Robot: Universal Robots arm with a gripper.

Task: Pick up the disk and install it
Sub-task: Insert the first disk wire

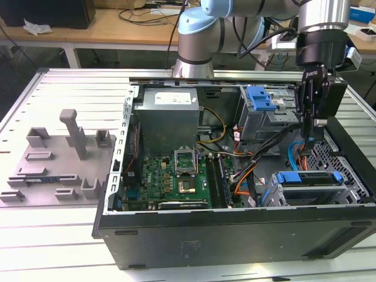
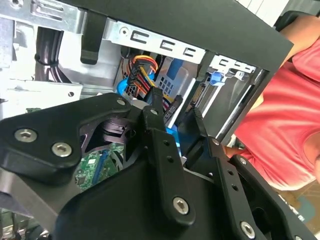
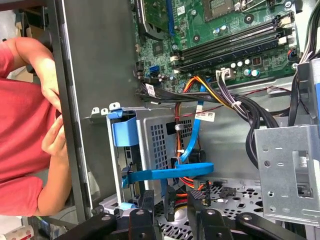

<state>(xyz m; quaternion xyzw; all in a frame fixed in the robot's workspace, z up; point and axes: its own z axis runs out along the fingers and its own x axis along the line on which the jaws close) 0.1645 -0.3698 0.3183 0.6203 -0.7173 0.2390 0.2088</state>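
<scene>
The gripper point(image 1: 309, 136) hangs empty, jaws parted. At its six o'clock in the exterior view lies the disk point(image 1: 308, 178).

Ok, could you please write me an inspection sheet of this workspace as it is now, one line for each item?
Surface: slatted metal table, carrying an open black computer case.
Job's things: the disk sits in a bay at the case's corner on the exterior view's right, with its blue rail showing.
Clutter: grey fixture plate with upright blocks, on the exterior view's left.
Grippers: gripper open, holding nothing, hanging inside the case near the disk.
Cables: orange, black and blue cables run loose between the motherboard and the bays.
Surroundings: person in a red shirt close beside the case; wooden bench behind the table.
</scene>
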